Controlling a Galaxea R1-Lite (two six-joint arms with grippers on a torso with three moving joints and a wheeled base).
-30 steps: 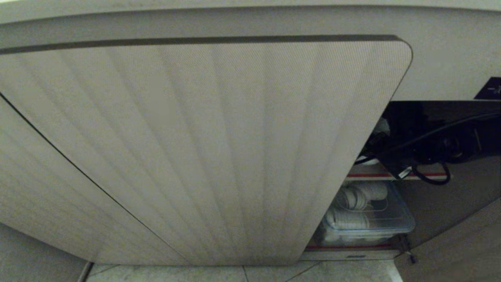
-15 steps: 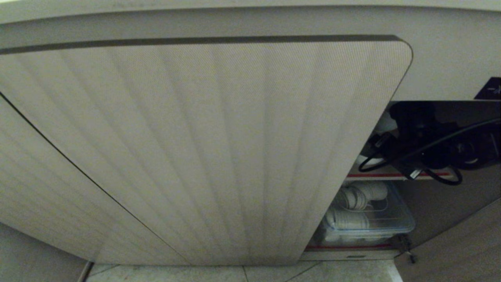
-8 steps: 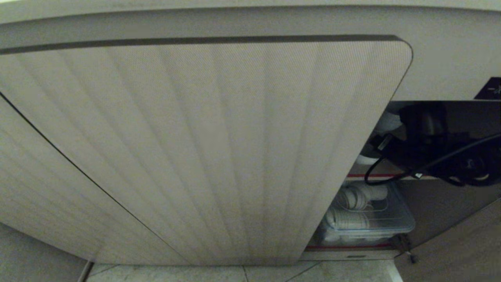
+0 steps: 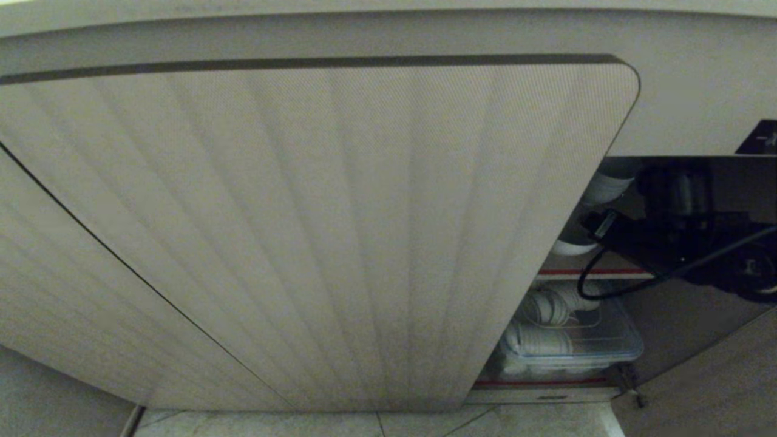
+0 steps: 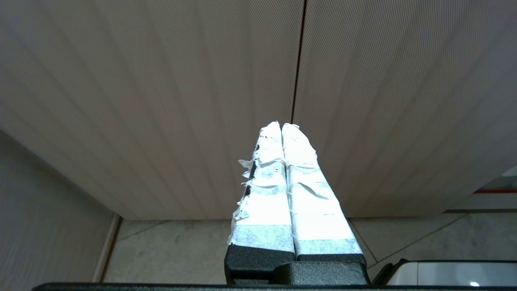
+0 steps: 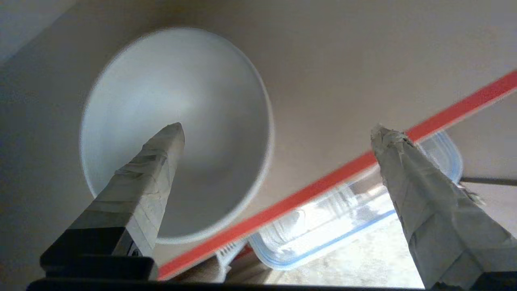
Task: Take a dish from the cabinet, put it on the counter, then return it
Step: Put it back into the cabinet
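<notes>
A robot faces a low cabinet (image 4: 315, 230) whose closed beige ribbed door fills most of the head view. Nearest in the right wrist view, the right gripper (image 6: 278, 133) has its two tape-wrapped fingers (image 6: 157, 161) spread wide apart, holding nothing. One finger lies in front of the hollow of the dish (image 6: 177, 133), a plain white bowl sitting upright on the upper shelf (image 6: 331, 72) inside the cabinet; the other finger is off to the side, beyond the shelf's red front edge (image 6: 335, 178). Whether the finger touches the bowl cannot be told. In the head view the dark right arm and its looping black cable (image 4: 613, 285) reach into the open gap at the right of the door, where a sliver of the dish (image 4: 573, 246) shows on the red-edged shelf. Below that shelf sits a clear plastic box (image 4: 583, 340) with a blue-tinted rim, holding white dishes stacked on their sides. Off to the robot's left, the left gripper (image 5: 282, 126) hangs idle before two closed ribbed doors, its white-taped fingers (image 5: 266, 182) pressed together, above a pale tiled floor (image 5: 177, 250).
</notes>
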